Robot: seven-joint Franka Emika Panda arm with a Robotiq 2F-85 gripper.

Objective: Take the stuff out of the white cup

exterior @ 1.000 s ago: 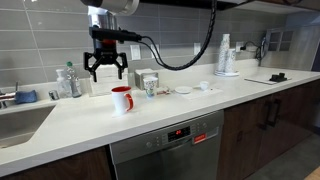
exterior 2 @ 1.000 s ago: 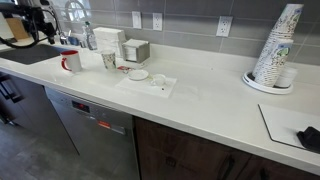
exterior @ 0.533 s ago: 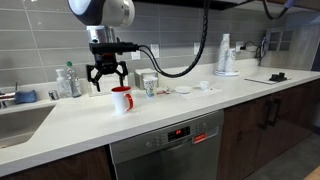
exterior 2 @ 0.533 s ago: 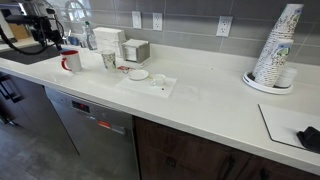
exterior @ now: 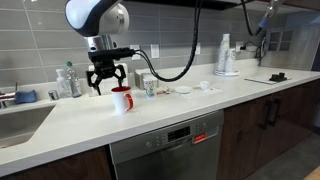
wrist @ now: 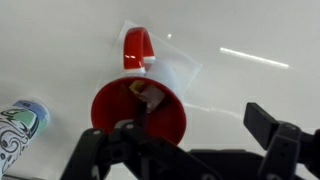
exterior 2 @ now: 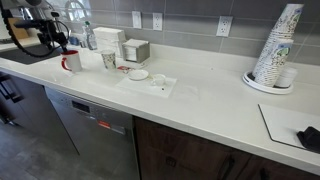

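End effector (exterior: 106,84) hangs just above the white cup (exterior: 121,99), fingers spread wide, nothing between them. In the wrist view the two dark fingers (wrist: 282,140) enter from the bottom edge. The cup sits under the one at picture-left rather than centred in the gap.

White cup stands upright on the desk (exterior: 200,112), around the middle of its depth. Wrist view: red inside, red handle (wrist: 137,47) pointing away from the fingers. The near part of the rim is covered by the finger linkage.

Contents (wrist: 146,90): a small pale-and-brown item against the inner wall. Too blurred to identify.

Surroundings:
- Paper cup (exterior: 150,86) with green print, just beside the white cup and not touching it. It is cut off at the lower corner of the wrist view.
- Bottles (exterior: 70,80) against the tiled wall, behind the end effector.
- Sink (exterior: 20,120) beyond them, cut off by the frame edge.
- Saucer (exterior 2: 138,74) and a flat napkin (exterior 2: 160,85) further along the desk, well apart from the cup.
- Two boxes (exterior 2: 108,42) at the wall behind the paper cup.
- Tall stack of cups (exterior 2: 277,48) at the far end.
- Dishwasher (exterior: 168,150) under the desk.

In an exterior view (exterior 2: 72,61) the white cup shows only small, and the end effector merges with dark cables at the corner; its fingers cannot be made out there.
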